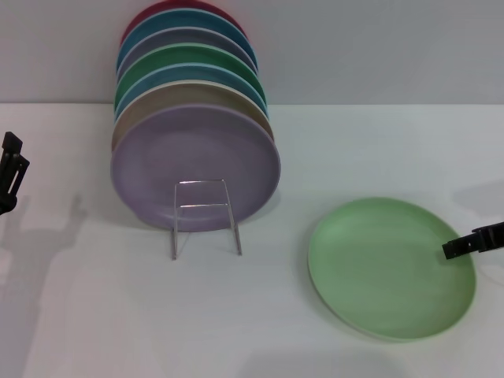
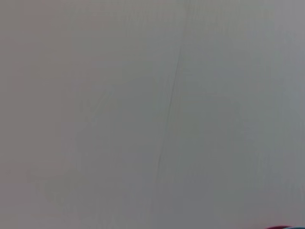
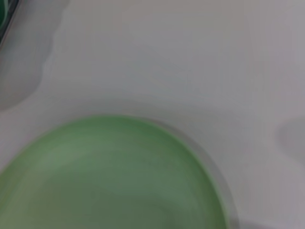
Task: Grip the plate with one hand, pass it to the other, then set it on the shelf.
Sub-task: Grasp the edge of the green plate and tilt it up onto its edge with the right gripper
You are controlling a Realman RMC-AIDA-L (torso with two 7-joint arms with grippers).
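Note:
The pale mint-green plate (image 1: 391, 268) lies flat on the white table at the right front. It fills the lower part of the right wrist view (image 3: 109, 176). My right gripper (image 1: 472, 241) reaches in from the right edge, its black tip over the plate's right rim. My left gripper (image 1: 11, 175) stays at the far left edge, away from the plate. The wire shelf (image 1: 205, 216) stands at the middle left, its front loop before a row of upright plates.
Several plates stand on edge in the shelf, a lavender plate (image 1: 195, 167) foremost, with tan, blue, emerald-green and red ones behind. A pale wall runs along the back. White table (image 1: 260, 331) lies between shelf and mint plate.

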